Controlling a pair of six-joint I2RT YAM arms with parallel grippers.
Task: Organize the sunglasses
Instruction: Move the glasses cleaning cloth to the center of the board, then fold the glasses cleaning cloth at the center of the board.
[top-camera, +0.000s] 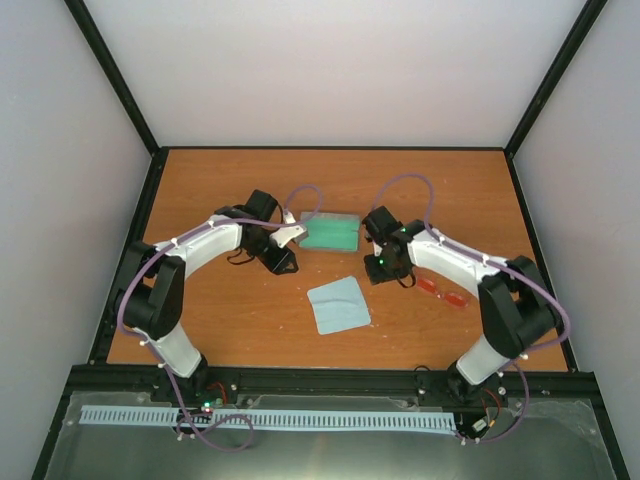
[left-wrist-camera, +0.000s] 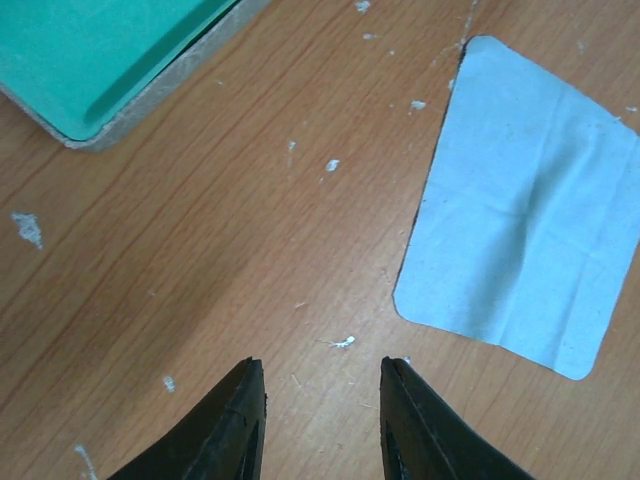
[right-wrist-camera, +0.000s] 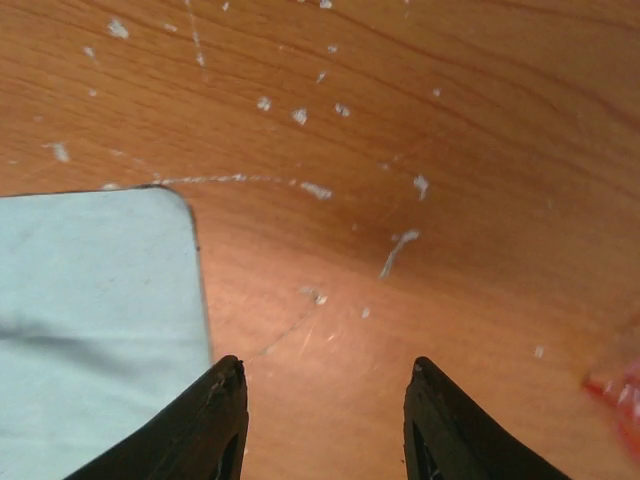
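Observation:
The sunglasses, with red-orange lenses, lie on the table at the right, just right of my right gripper; a red edge of the sunglasses shows at the right border of the right wrist view. My right gripper is open over bare wood with nothing between its fingers. The open case, grey with a teal lining, lies at the table's middle back. My left gripper hovers just left of it. In the left wrist view the left gripper is open and empty, with the case corner at upper left.
A pale blue cloth lies flat in front of the case, between the two arms; the cloth fills the right of the left wrist view and the cloth the lower left of the right wrist view. Black frame rails edge the table.

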